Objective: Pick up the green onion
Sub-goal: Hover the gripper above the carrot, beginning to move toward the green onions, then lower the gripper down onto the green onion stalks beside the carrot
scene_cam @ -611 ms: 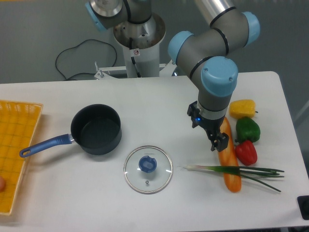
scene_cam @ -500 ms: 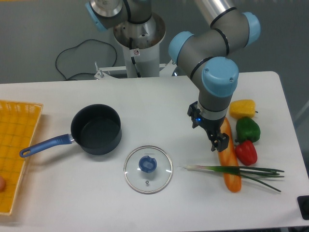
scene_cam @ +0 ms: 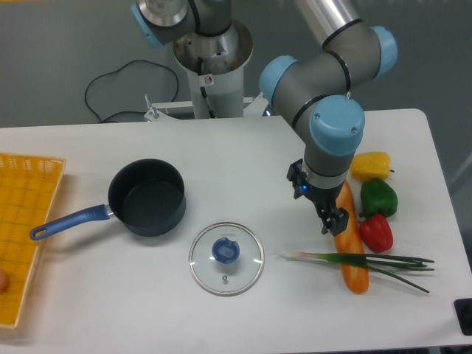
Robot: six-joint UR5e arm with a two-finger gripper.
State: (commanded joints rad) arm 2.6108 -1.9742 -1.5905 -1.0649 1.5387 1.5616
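One gripper: the black two-finger gripper (scene_cam: 333, 219) hangs right of centre in the frame, pointing down and slightly toward the lower right; its tips overlap the left edge of the carrot in this view.
Jaws: spread wide open, and nothing is visibly held.
Arm: the grey robot arm with light blue joint caps (scene_cam: 335, 125) comes down from the top of the frame, its wrist directly above the gripper.
Green onion: the long thin green onion with a whitish end and dark green leaves (scene_cam: 354, 259) lies flat on the table in the lower right, below the gripper and apart from it; whitish end toward the left, leaves fanning right, stalk crossing over the lower part of the carrot.
Carrot: the thick orange carrot (scene_cam: 349, 240) lies nearly vertical in the frame, just right of the gripper.
Peppers: a yellow bell pepper (scene_cam: 370, 165), a green bell pepper (scene_cam: 379, 198) and a red bell pepper (scene_cam: 377, 232) sit in a column right of the carrot.
Lid: a round glass lid with a blue knob (scene_cam: 226, 258) lies flat at lower centre, left of the onion's whitish end.
Pot: a dark saucepan with a blue handle (scene_cam: 147, 197) stands left of centre, handle toward the lower left.
Basket: a yellow mesh basket (scene_cam: 22, 221) sits at the left edge.
Table: a white tabletop (scene_cam: 243, 162) bears everything.
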